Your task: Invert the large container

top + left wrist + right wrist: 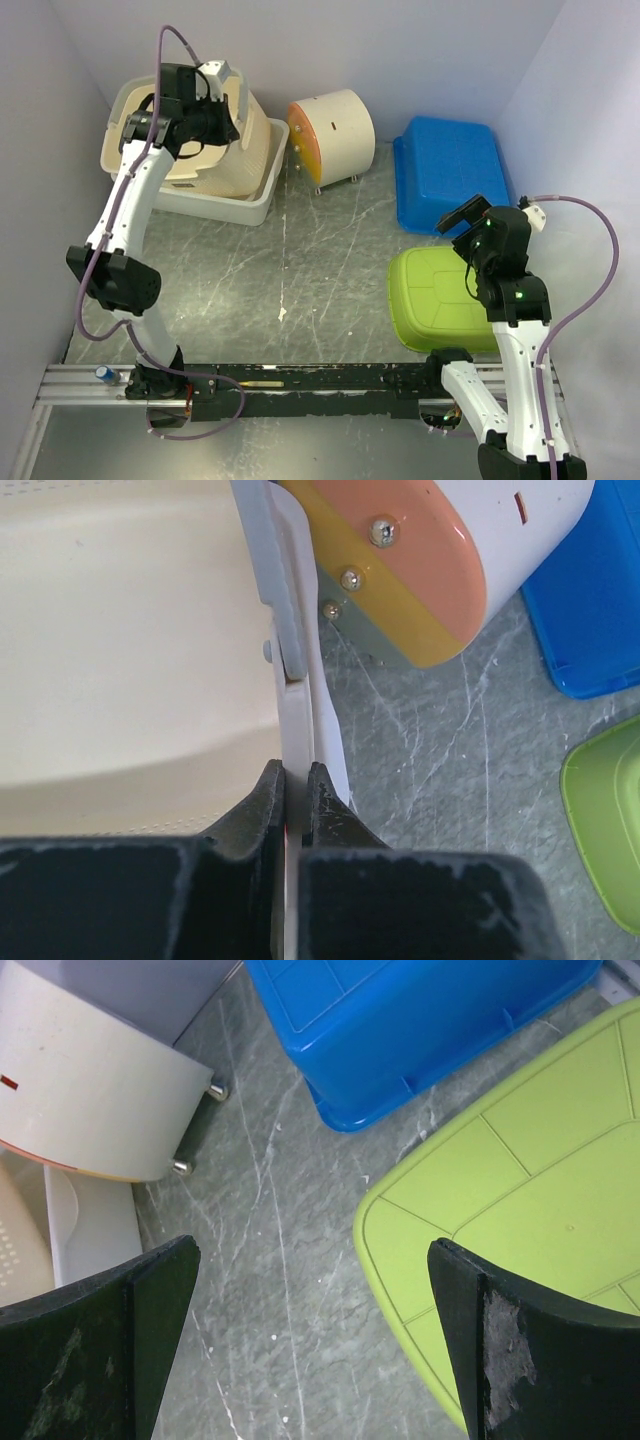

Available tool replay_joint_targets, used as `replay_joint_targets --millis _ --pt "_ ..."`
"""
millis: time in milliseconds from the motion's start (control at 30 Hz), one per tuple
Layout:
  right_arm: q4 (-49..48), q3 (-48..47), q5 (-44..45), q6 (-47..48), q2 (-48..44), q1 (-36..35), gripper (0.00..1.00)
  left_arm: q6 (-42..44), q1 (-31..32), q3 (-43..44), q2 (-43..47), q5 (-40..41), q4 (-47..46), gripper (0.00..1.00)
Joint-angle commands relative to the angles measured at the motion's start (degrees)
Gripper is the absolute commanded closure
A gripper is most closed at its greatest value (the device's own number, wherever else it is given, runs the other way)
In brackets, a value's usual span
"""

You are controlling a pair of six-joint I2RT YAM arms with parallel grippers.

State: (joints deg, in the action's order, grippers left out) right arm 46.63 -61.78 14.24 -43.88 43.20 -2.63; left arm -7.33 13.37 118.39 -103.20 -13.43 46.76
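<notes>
Nearest, a rail [300, 380] carries both arm bases along the near edge. Biggest of the things is the cream container [228, 150] in the far-left corner, and I take it for the one to be turned. It stands tilted, one side raised, its low side in a white tray [255, 207]. That lean looks like the doing of the left gripper [297, 780]. Its jaws are pinched tight on a thin white wall [300, 710] at the container's right edge, a grip that suits levering it over, though I cannot tell whether the wall belongs to container or tray. Next in size, a blue bin [450, 170] lies bottom up in the far-right corner, and a green bin [435, 295], also bottom up, sits nearer along the right edge. Between container and blue bin a small drum [335, 120] rests on its side, feet down. Beside the green bin's corner hangs the right gripper [312, 1250], jaws spread wide and holding nothing, probably parked clear of the swing.
</notes>
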Motion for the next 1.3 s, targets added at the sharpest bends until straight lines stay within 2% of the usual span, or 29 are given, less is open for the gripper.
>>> replay_joint_targets --millis 0,167,267,400,500,600,800,1133,1267 --pt "-0.2 0.9 -0.7 0.5 -0.5 -0.1 0.00 4.8 0.0 2.9 6.3 -0.8 -3.4 0.93" --pt "-0.8 1.2 -1.4 0.4 -1.0 -0.1 0.00 9.7 -0.1 1.8 15.9 -2.8 -6.9 0.93" --pt "-1.4 1.5 -1.9 0.4 -0.9 -0.1 0.00 10.4 0.0 4.4 19.4 -4.6 -6.2 0.93" --pt "-2.0 1.4 -3.2 0.3 -0.4 -0.1 0.00 9.0 0.0 7.9 22.3 -12.8 -4.5 0.93" --pt "-1.9 1.1 -3.3 0.4 -0.4 -0.1 0.00 6.5 0.0 5.8 25.5 -19.3 -5.2 0.93" --pt "-1.9 1.3 -3.0 0.5 -0.8 -0.1 0.00 1.9 0.0 -0.4 30.1 -27.0 -8.9 0.93" --pt "-0.5 0.2 -1.8 0.9 -0.5 -0.1 0.00 -7.6 0.0 -15.1 38.4 -36.5 -21.1 0.93" --pt "-1.0 -0.4 -5.0 1.4 -0.8 -0.1 0.00 -14.4 0.1 -35.8 47.4 -43.8 -30.3 0.93" --pt "-2.3 -0.5 -8.0 1.8 -0.2 -0.1 0.00 -16.2 0.1 -40.7 49.7 -46.9 -32.9 0.93"
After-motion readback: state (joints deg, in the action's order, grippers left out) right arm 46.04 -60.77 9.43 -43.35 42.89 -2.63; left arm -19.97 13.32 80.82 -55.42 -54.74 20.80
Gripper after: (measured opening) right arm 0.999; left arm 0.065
